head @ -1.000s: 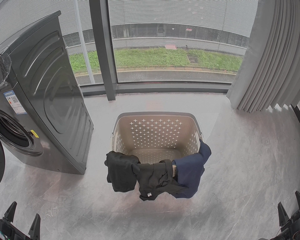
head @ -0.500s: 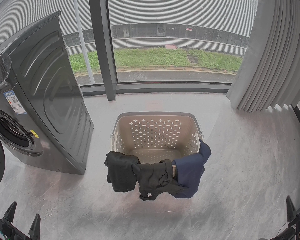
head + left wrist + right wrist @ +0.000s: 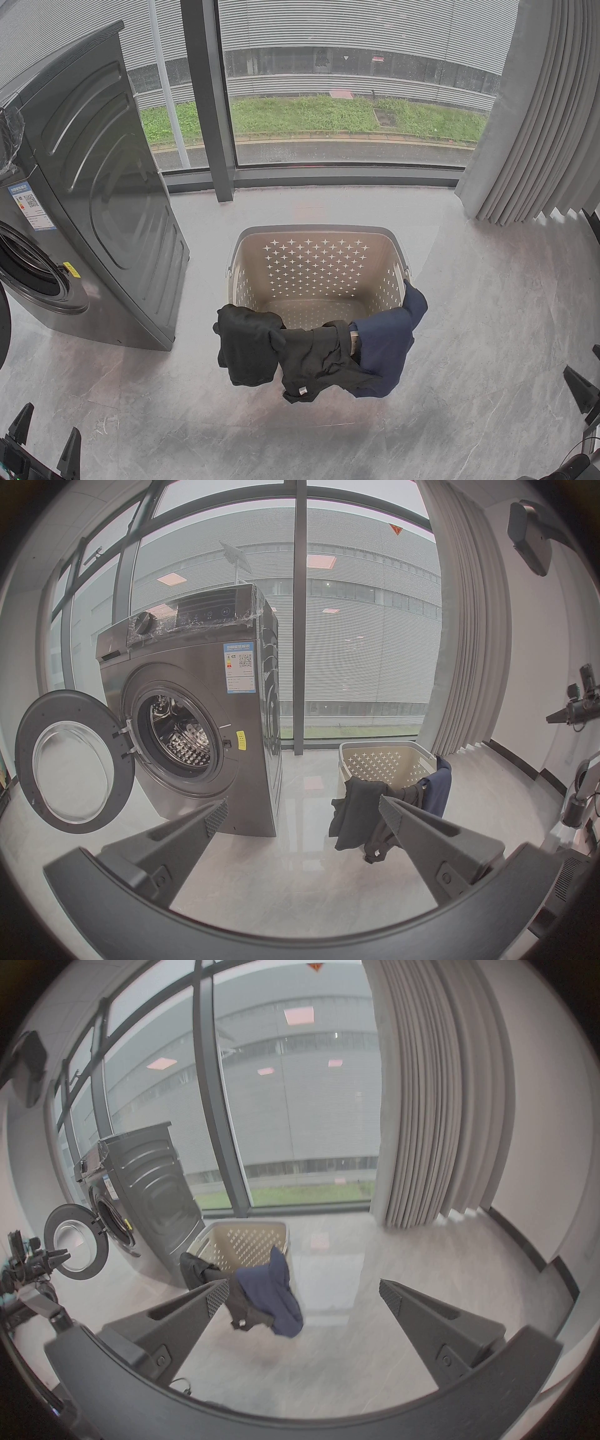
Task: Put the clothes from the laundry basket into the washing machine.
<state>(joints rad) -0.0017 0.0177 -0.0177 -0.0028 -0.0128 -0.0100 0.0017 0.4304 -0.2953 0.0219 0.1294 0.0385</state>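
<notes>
Well short of the laundry basket, the left pincer and right pincer both gaped wide, holding nothing, while black clothes and a navy garment draped over its near rim, hiding that edge, and the washing machine stood left of it, door swung open.

The laundry basket was beige and dotted with rows of small star-shaped holes, alongside a black garment, a charcoal garment and a navy blue garment, a dark grey washing machine, a pale grey marble-veined floor and a light grey curtain.
</notes>
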